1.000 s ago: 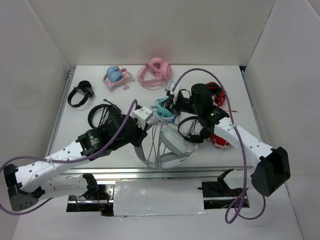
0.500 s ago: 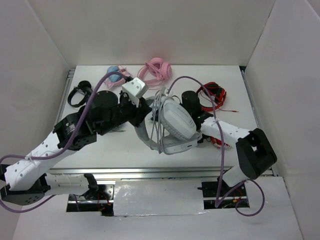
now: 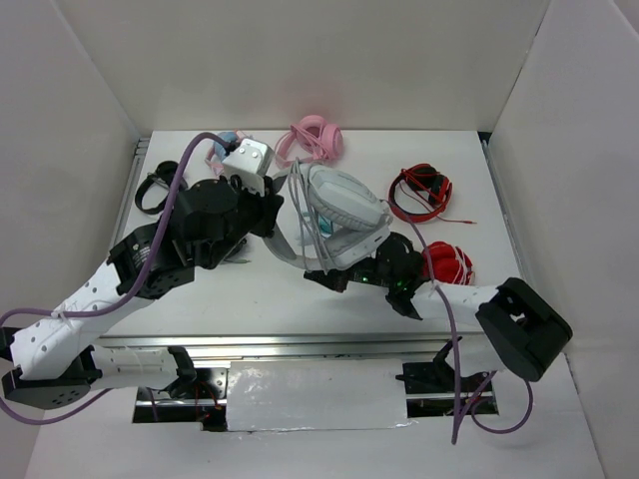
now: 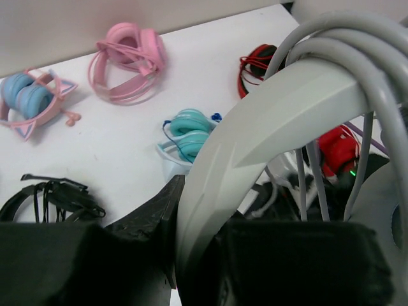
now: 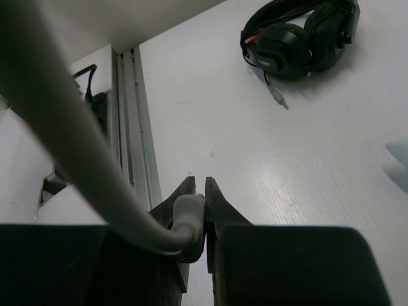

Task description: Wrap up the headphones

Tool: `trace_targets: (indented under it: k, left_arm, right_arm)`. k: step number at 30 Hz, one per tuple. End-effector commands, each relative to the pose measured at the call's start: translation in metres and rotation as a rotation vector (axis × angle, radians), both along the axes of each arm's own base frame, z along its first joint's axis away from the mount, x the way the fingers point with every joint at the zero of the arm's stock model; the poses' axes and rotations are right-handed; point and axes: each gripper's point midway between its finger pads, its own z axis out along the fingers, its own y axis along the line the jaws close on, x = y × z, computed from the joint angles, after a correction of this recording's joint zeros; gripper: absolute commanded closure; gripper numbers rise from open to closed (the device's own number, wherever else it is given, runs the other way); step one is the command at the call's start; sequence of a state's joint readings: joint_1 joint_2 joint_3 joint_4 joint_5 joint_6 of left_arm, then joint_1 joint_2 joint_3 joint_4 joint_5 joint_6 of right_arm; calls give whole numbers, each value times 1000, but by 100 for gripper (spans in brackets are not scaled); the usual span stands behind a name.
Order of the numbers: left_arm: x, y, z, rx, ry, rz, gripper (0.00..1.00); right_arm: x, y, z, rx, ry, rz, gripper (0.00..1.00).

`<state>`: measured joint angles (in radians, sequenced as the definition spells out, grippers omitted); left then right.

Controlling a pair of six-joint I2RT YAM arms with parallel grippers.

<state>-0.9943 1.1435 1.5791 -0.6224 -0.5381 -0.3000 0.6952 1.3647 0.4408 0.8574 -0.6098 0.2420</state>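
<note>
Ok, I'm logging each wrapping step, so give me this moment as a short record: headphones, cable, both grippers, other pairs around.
headphones: grey-white, held above the table
cable: several turns lie over the band
left gripper: shut on the band
right gripper: shut on the cable
other pairs: pink pair, red pair, black pair, teal pair, all on the table
</note>
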Motion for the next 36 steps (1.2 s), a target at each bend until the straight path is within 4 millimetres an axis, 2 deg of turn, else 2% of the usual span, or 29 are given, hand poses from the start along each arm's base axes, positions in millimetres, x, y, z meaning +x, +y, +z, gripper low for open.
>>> trace_targets:
  k: [1,2,3,4,7,8,10,11,12,13,14,16,18,19,20,21,22,24,25,27,28,29,30,31,32,33,34,35,36]
  left_arm:
    - [11,20,46,-262,-66,158,100]
    - [14,24,41,-260,-61,184,100]
    - [15,26,39,-257,-59,194,100]
    - [17,30,38,-281,-51,226,100]
    - [26,45,27,-298,-33,331,100]
    - [28,47,17,-281,-17,357,100]
    - [33,54,7,-304,-1,427,100]
    - [37,57,-3,-289,17,453,100]
    - [41,58,-15,-290,45,477,100]
    - [42,59,-15,-304,48,486,100]
    - [45,57,-27,-284,65,490,100]
    - [51,60,-51,-262,101,518,100]
    - [56,65,-79,-216,156,544,100]
    - [57,69,-103,-192,205,560,100]
    - [57,70,-114,-180,221,558,100]
    - [55,71,-128,-164,240,559,100]
    - [49,75,-152,-139,275,560,100]
    - [44,74,-171,-134,301,542,100]
    - [37,78,-190,-115,327,544,100]
    - [31,79,-207,-106,357,538,100]
    - [26,82,-222,-98,381,545,100]
    - [24,80,-229,-99,399,530,100]
    - [24,74,-233,-112,403,510,100]
    - [21,73,-248,-92,426,496,100]
    - [20,70,-254,-87,438,476,100]
    - [19,62,-259,-97,453,445,100]
    - [17,62,-272,-72,478,442,100]
    - [16,60,-277,-66,490,434,100]
    - [15,58,-283,-60,503,430,100]
  right_arm:
    - [-6,4,47,148,-88,-61,100]
    - [-11,2,39,131,-75,-73,100]
    - [-12,0,44,141,-88,-103,100]
    - [-23,3,42,140,-86,-91,100]
    - [-31,-3,41,131,-70,-145,100]
    - [-41,-1,39,103,-63,-135,100]
    - [-39,-2,39,72,-63,-192,100]
    - [-46,1,37,44,-54,-178,100]
    - [-46,2,44,48,-54,-187,100]
    - [-49,4,44,38,-50,-181,100]
    - [-58,9,37,11,-33,-158,100]
    - [-62,15,36,-11,-20,-159,100]
    - [-72,20,21,-78,12,-148,100]
    - [-67,20,23,-91,13,-190,100]
    - [-69,18,14,-134,27,-201,100]
    - [-76,21,13,-151,27,-190,100]
    - [-77,22,16,-157,26,-193,100]
    - [-83,20,9,-195,47,-182,100]
    - [-83,21,11,-199,53,-181,100]
    - [-89,21,4,-232,90,-151,100]
    - [-89,24,7,-234,100,-148,100]
    - [-95,24,-3,-277,131,-117,100]
    - [-97,26,-4,-291,148,-99,100]
    - [-95,31,5,-286,161,-90,100]
    - [-100,31,-9,-357,191,-66,100]
    - [-104,35,-10,-376,213,-35,100]
    - [-104,42,2,-374,221,-16,100]
    - [-104,40,-14,-448,260,-9,100]
    - [-103,43,-15,-467,279,-6,100]
